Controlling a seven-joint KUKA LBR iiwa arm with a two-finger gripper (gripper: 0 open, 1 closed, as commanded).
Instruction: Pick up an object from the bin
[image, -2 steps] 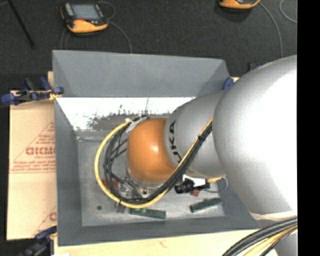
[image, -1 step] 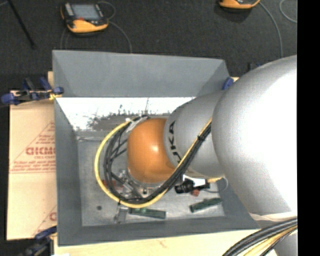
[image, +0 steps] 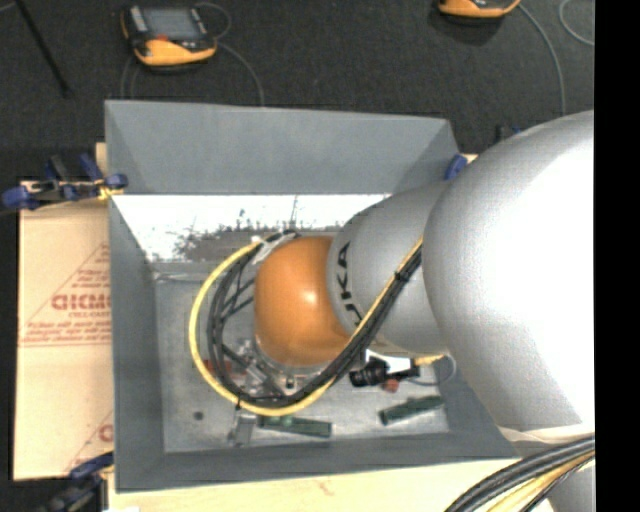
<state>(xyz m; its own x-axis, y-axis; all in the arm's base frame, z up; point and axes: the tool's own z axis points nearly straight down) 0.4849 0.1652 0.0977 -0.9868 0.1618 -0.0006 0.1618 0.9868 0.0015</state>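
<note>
My gripper (image: 262, 378) hangs low over the bin floor at the front middle, under the orange wrist cover, and most of it is hidden. Just in front of it lies a dark green flat strip (image: 297, 426), with a small grey piece (image: 241, 430) at its left end. A second dark green strip (image: 410, 410) lies to the front right. A small black thing with a red part (image: 386, 373) rests to the right of the gripper, partly under the arm.
The arm reaches in from the right and covers the bin's middle and right side. A yellow cable loop hangs around the wrist, close to the floor. The bin's sloped walls rise on all sides.
</note>
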